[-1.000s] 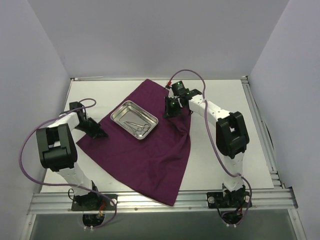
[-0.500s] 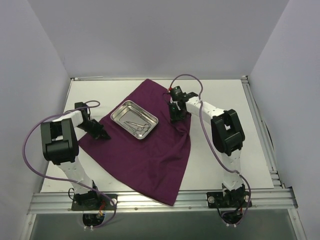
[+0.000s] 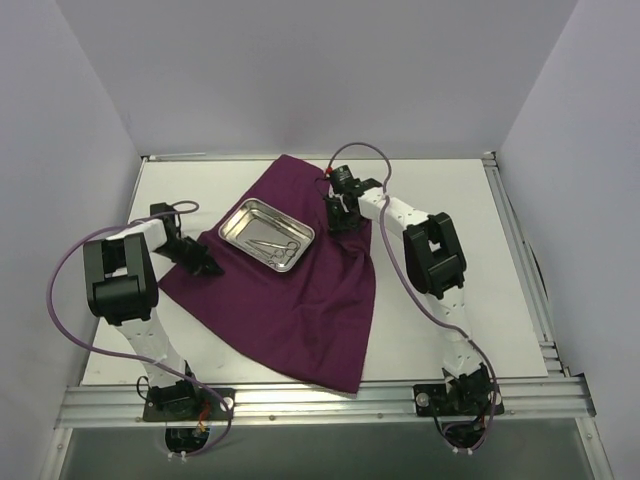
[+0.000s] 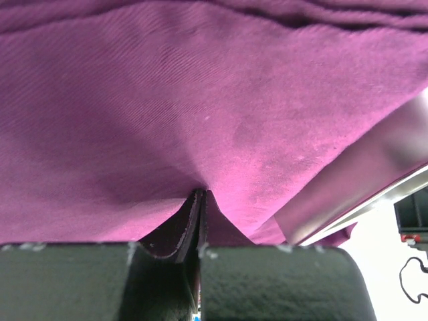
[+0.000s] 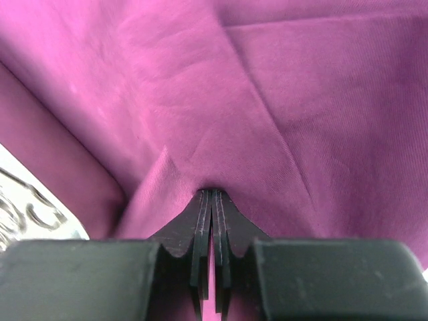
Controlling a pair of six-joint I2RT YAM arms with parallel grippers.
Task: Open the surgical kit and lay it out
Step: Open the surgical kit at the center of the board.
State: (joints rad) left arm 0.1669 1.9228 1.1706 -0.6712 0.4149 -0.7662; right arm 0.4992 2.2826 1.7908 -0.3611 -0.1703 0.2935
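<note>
Purple woven cloth wrap (image 3: 290,310) spreads across the white table (image 3: 450,210), the shiny round-cornered steel tray (image 3: 252,220) sitting on it with thin ring-handled instruments (image 3: 276,248) inside. Left gripper (image 3: 207,267) pinches the wrap's left edge; right gripper (image 3: 338,222) clamps a puckered fold beside the tray.

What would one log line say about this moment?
left jaws: shut on cloth wrap | right jaws: shut on cloth wrap | steel tray: on wrap, instruments inside | layout: not yet done
</note>
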